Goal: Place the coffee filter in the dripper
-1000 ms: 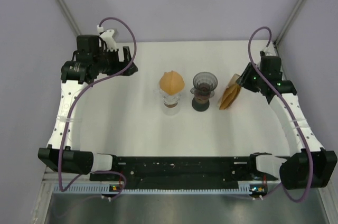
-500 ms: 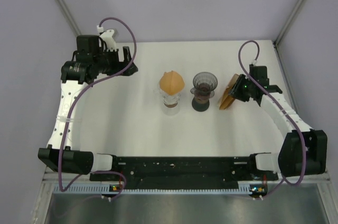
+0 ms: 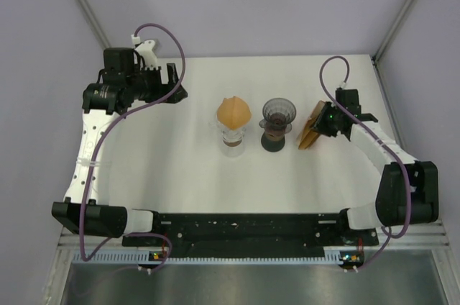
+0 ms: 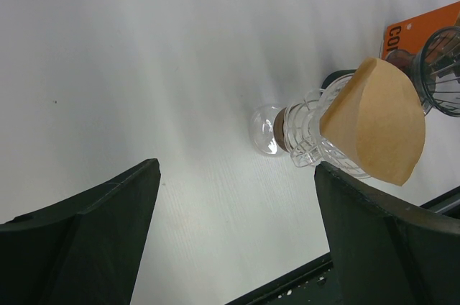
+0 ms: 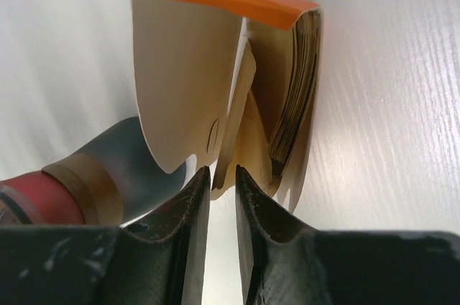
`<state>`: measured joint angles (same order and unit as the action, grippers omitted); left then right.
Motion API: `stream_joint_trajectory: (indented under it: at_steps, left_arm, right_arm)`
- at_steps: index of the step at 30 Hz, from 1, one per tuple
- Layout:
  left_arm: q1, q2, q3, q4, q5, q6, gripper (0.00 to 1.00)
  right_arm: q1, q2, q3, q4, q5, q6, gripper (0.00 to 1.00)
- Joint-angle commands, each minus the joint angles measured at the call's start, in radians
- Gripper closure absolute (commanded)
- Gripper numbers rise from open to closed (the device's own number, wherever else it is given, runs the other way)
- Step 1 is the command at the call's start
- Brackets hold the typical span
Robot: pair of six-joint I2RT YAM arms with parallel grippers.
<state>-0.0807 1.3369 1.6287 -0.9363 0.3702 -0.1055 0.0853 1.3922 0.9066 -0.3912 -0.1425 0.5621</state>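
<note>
1. The right tool (image 5: 221, 175) sits at the orange-topped filter pack (image 3: 313, 126), jaws drawn to a slit around the lower edge of one coffee filter (image 5: 228, 139); whether the sheet is pinched cannot be told
2. The pack stands on the white counter (image 3: 180, 154) just right of the dark dripper (image 3: 278, 114); the filter is not yet in it
3. Left of the dripper, a glass vessel (image 3: 232, 143) carries a brown paper cone (image 3: 233, 111)
4. Far left, the left tool (image 4: 236, 168) hangs with jaws wide apart, holding nothing
</note>
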Motion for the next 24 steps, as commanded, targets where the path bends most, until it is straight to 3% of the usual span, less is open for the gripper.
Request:
stream_joint_trajectory:
  at_steps: [1,3,6,16,24]
  left_arm:
    - [0.007,-0.042,0.005,0.022,0.016,0.007,0.06]
    - [0.007,-0.042,0.005,0.022,0.016,0.006,0.05]
    - [0.007,-0.042,0.007,0.021,0.018,0.007,0.06]
    - [0.007,-0.035,0.014,0.021,0.024,0.009,0.05]
    - [0.007,-0.019,0.036,0.024,0.056,0.004,0.05]
  right_arm:
    - [0.008,0.025,0.034,0.060,0.050,-0.004,0.80]
    - [0.008,0.040,0.038,0.058,0.041,-0.007,0.83]
    - [0.008,0.024,0.040,0.055,0.038,-0.010,1.00]
    - [0.021,-0.157,0.195,-0.168,0.084,-0.155,1.00]
    - [0.080,-0.219,0.506,-0.425,0.032,-0.436,1.00]
